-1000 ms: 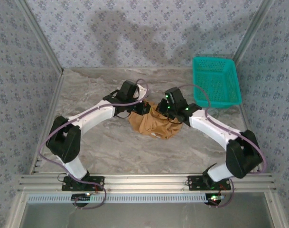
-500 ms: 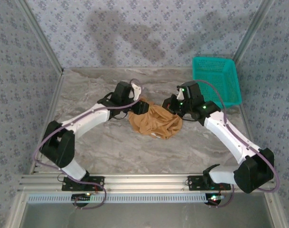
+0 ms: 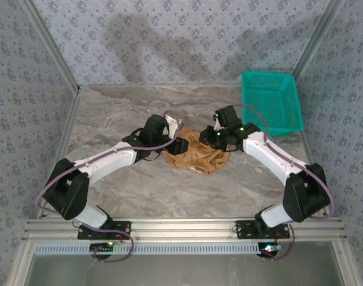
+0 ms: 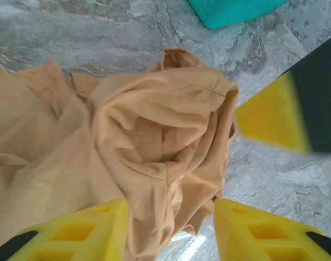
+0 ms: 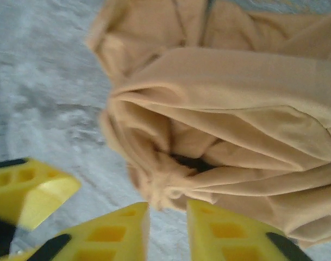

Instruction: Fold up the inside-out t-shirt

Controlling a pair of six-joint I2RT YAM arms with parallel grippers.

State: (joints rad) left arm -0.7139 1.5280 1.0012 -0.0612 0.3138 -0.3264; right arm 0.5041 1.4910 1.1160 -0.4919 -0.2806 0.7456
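Room: a grey marbled table (image 3: 109, 119) boxed in by walls of blue patterned paper (image 3: 187, 42), with metal posts in the corners.
Basket: a teal mesh basket (image 3: 270, 101) stands at the far right corner of the table, well apart from the cloth. My left wrist view cuts it down to one corner at the top edge.
T-shirt: the tan t-shirt (image 3: 196, 156) lies in a crumpled heap near the middle of the table, between my two pincers.
Left pincer: my left pincer (image 3: 180, 145) hovers over the heap's left edge. Its yellow fingers (image 4: 73, 231) stand moderately apart. Cloth and a bit of bare table show through the gap, below the fingers, with nothing pinched.
Right pincer: my right pincer (image 3: 209, 136) is at the heap's far right edge. Its fingers (image 5: 225, 228) are parted by a narrow slit with bare table showing through. The bunched cloth edge lies just past the tips; I cannot tell whether it touches them.
Hidden: from above, both pincer bodies cover the edges of the heap beneath them, so its outline there is lost.
Cut off: both wrist views run the cloth off the frame.
Hard to make out: a stitched seam crosses one fold, but I cannot tell sleeve from collar or hem. The far half of the right wrist view is soft with blur.
Other fingertips: each wrist view catches a blurred yellow tip of the other pincer near the cloth.
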